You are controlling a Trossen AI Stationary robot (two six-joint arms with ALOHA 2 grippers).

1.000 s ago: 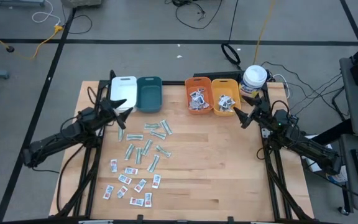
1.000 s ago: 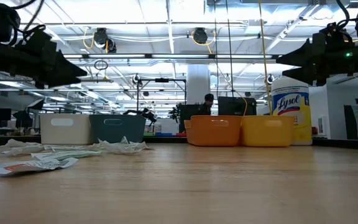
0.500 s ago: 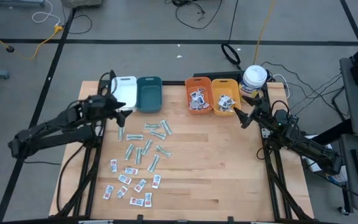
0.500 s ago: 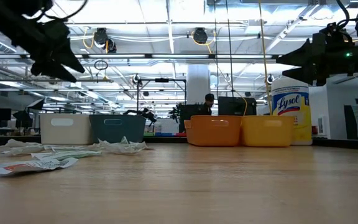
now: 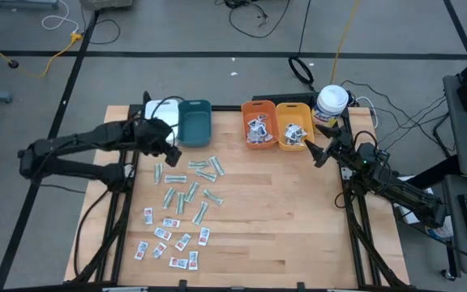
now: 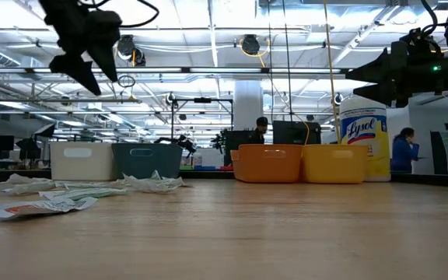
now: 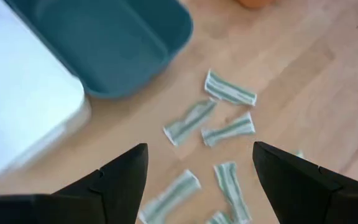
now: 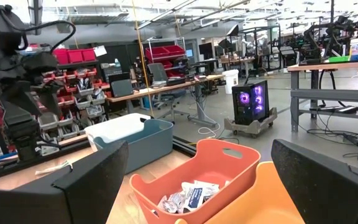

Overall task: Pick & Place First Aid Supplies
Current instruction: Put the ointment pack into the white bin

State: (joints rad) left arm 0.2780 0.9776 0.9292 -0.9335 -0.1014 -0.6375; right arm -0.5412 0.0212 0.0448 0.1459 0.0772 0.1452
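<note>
The first aid supplies lie loose on the wooden table [image 5: 282, 211]: pale-green strips [image 5: 190, 183] in the middle left and small white packets with red print [image 5: 169, 238] nearer the front edge. More packets [image 5: 258, 130] fill the orange and yellow bins. My left gripper [image 5: 169, 146] hangs open high above the table, tilted down, next to the teal bin [image 5: 194, 122]. In the left wrist view it [image 7: 199, 149] looks down on several green strips [image 7: 229, 129]. My right gripper [image 5: 312, 152] stands open and level near the orange and yellow bins, holding nothing.
A white bin [image 5: 160, 116] stands left of the teal bin at the far edge. An orange bin, a yellow bin and a white canister with a yellow label [image 5: 331, 104] stand at the far right. A person [image 6: 404, 152] is in the room beyond the table.
My left gripper has stayed well above the table and tipped from about level to pointing steeply down. It has also shifted a little toward the teal bin and stayed open. My right arm has kept still, and no packets have moved.
</note>
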